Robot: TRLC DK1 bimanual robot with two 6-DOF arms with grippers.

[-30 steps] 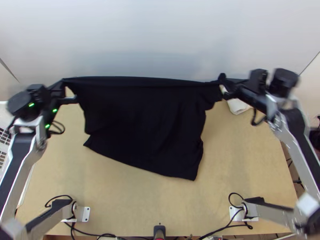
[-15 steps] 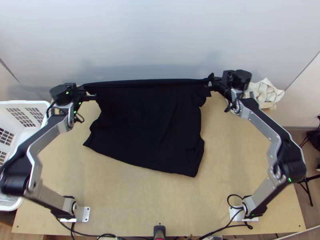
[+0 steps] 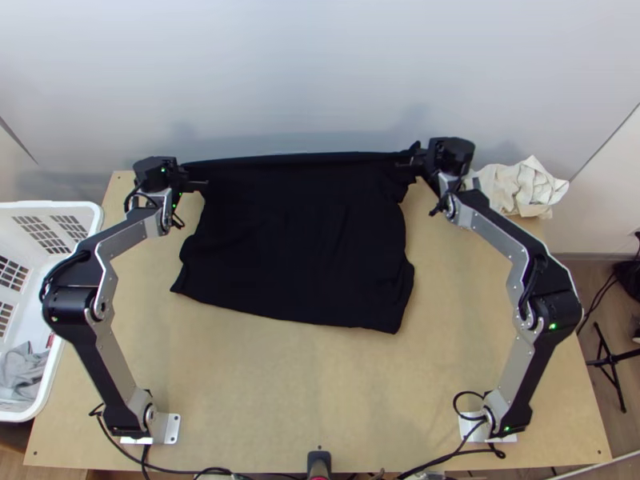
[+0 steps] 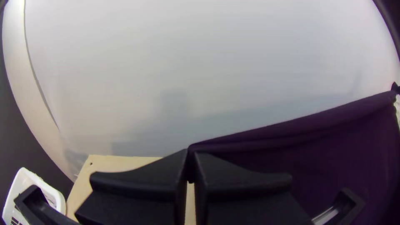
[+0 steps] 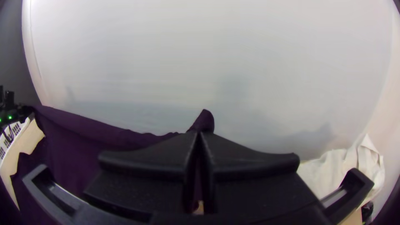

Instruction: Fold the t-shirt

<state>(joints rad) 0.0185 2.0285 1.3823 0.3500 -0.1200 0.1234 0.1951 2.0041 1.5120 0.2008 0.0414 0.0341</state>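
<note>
Pinching the black t-shirt (image 3: 300, 240), left end effector (image 3: 186, 169) and right end effector (image 3: 415, 158) stand closed.

The light is bright; soft shadows lie on the pale wall (image 3: 320, 72); both wrist views bend straight edges and have dark corners.

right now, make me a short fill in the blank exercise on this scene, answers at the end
The left gripper and right gripper are not open but ____ on the shirt.
The basket is at the top view's ____ edge.
The crumpled cream cloth lies nearer the ____ gripper.

Missing words: shut; left; right.
</note>
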